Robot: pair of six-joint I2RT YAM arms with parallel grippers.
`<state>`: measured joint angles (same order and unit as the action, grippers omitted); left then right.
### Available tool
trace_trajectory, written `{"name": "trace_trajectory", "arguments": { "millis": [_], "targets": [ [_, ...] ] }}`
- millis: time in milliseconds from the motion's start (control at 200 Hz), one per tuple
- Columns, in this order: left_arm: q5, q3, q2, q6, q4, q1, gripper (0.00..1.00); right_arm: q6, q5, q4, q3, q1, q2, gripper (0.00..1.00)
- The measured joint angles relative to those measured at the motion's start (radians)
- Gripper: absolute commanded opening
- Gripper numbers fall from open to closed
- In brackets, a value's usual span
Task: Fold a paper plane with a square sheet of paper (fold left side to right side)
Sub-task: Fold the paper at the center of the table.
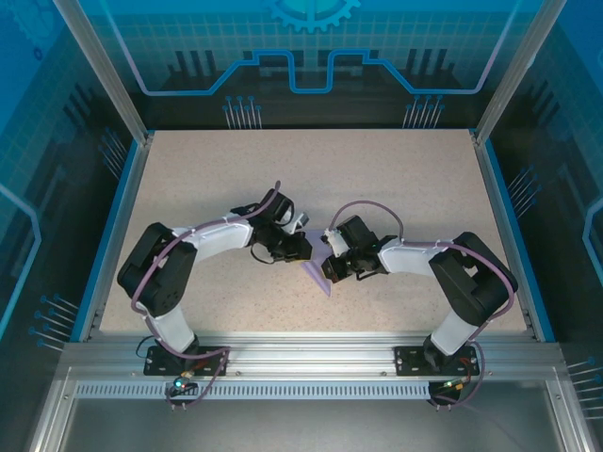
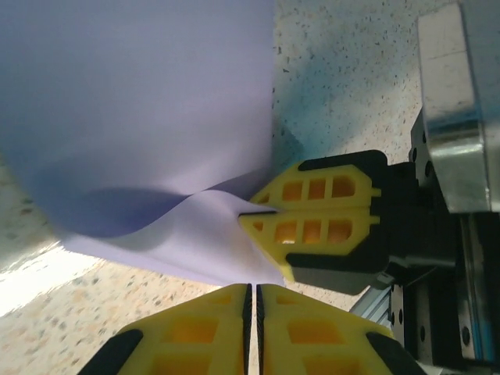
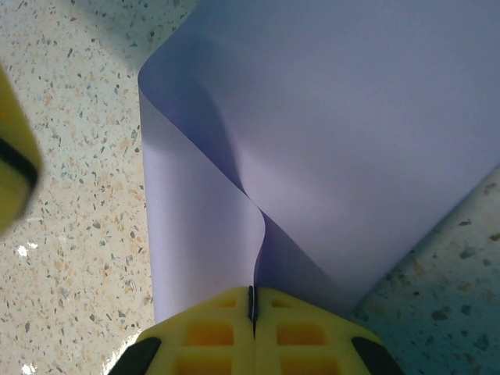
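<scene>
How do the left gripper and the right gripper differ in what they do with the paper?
The right gripper is shut on a lifted curl of the paper; the left gripper is part open near the paper's edge. The right reaches in from the right, the left from the left. Both have yellow fingers.

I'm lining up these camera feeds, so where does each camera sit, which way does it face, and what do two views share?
Top external: above and behind the bases, looking down on the table; left arm and right arm meet over the lavender paper sheet.
Left wrist: on the left arm, looking past its own yellow fingers at the sheet and the right hand pinching it.
Right wrist: on the right arm, looking past its own fingers, shut on the sheet.
Shared: both wrist views show the sheet's pinched edge.
</scene>
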<state>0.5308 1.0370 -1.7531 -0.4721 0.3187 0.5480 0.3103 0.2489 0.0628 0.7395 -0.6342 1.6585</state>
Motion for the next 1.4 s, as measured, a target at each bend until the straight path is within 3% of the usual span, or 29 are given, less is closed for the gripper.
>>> {"name": "trace_trajectory", "arguments": {
  "millis": [295,1085,1401],
  "targets": [
    [0.002,0.0,-0.095,-0.009,-0.03,0.014,0.13,0.0,0.002,0.008,0.005,0.0,0.003,0.0],
    [-0.031,0.0,-0.138,-0.012,-0.029,0.014,0.12,-0.003,0.002,0.029,0.02,0.0,0.011,0.0],
    [-0.032,-0.013,-0.137,-0.016,-0.048,0.014,0.12,0.037,-0.011,0.103,0.022,0.033,-0.041,0.27]
  ]
}}
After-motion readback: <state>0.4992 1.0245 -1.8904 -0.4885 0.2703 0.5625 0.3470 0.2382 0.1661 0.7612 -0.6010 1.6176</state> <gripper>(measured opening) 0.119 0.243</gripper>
